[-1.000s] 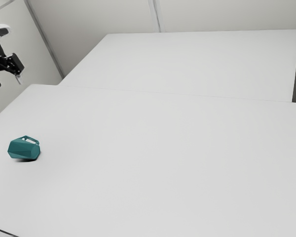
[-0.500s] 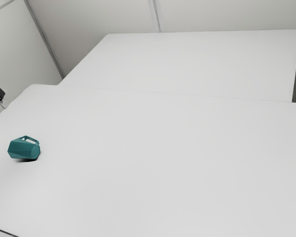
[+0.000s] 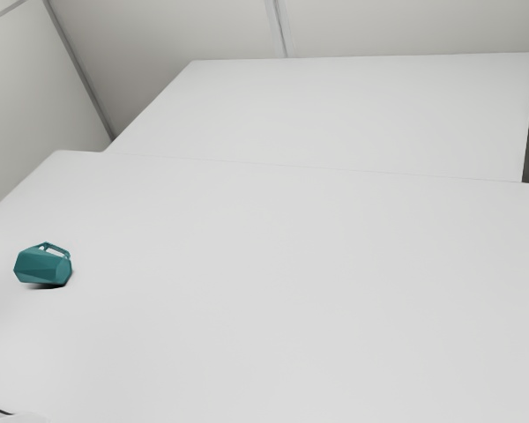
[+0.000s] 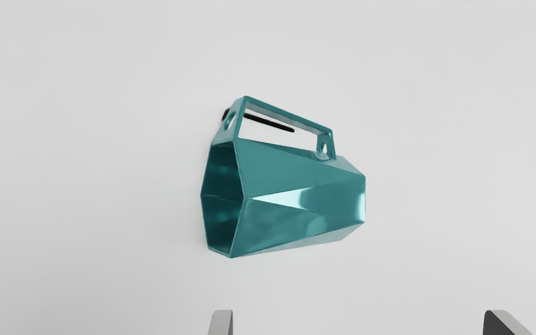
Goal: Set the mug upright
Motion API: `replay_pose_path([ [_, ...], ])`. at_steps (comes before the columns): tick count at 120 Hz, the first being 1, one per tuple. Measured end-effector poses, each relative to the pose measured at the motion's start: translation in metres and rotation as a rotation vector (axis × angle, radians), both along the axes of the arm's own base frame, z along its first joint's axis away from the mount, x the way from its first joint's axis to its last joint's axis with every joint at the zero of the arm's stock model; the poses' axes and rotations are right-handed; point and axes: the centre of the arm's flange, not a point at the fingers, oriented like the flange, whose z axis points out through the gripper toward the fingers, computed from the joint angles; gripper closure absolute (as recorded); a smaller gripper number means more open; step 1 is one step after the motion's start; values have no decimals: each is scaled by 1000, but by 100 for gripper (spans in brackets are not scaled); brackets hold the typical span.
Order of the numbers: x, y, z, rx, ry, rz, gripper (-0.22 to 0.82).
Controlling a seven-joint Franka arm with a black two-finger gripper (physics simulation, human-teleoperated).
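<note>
Mug (image 4: 296, 200): on its side on the table (image 3: 291, 291), at the exterior view's left
Mouth (image 4: 223, 200): must end facing up
Gripper (image 4: 358, 321): spread, empty
Reach: likely the step in hand — line up, then close on the mug
Exterior view: gripper lower than half a second ago — mug unmoved

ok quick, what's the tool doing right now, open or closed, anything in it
Tool: open, holding nothing; the mug lies on its side, ungripped.

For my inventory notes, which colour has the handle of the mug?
The mug handle is teal, best seen in the wrist view.
</note>
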Motion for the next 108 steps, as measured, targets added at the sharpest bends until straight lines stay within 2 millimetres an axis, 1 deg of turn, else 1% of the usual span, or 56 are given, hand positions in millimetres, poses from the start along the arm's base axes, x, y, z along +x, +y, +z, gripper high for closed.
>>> replay_pose_path([
  [8,-8,9,-10,-19,-41,-10,2],
  [23,-18,26,-35,-63,-131,-24,2],
  [43,-22,37,-55,-84,-244,-68,2],
  [65,-21,35,-65,-126,-331,-117,2],
  [77,-25,34,-73,-165,-340,-123,2],
  [86,-29,35,-86,-204,-333,-118,2],
  [94,-30,36,-92,-228,-330,-117,2],
  [99,-31,36,-94,-240,-328,-117,2],
  [108,-38,40,-95,-259,-327,-113,2],
])
